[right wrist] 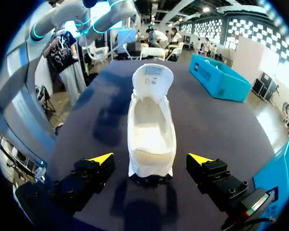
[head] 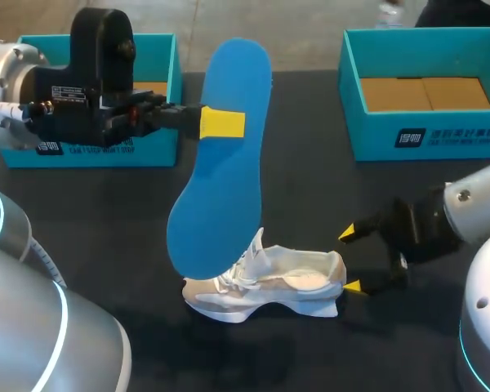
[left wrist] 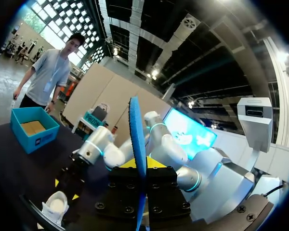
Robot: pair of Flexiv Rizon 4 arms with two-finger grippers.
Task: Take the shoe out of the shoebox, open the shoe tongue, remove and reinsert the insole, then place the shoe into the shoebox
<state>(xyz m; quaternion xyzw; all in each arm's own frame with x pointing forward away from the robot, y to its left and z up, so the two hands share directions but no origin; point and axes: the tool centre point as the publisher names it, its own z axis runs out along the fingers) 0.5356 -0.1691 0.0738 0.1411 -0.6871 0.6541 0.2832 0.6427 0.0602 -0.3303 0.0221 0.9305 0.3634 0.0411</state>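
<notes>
The shoe sat upright on the bench in the head view, out of either box and well apart from both, its toe toward the left arm and its heel toward the right. The insole hung above it, clamped near its upper end by the left tool, its lower end dipping just over the laces. Judging by this, it was out of the shoe and waiting to go back in. The right tool sat at the heel with its fingers spread wide, one tip on each side, probably to steady the shoe for that. The left box and the right box stood at the far edge. In the left wrist view the insole showed edge-on, pinched between the left tool fingers; the shoe was at the lower left, with the right tool at its heel. In the right wrist view the shoe stretched straight ahead, opening bare, heel between the wide fingers of the right tool. A gap showed on each side, so nothing was gripped.
</notes>
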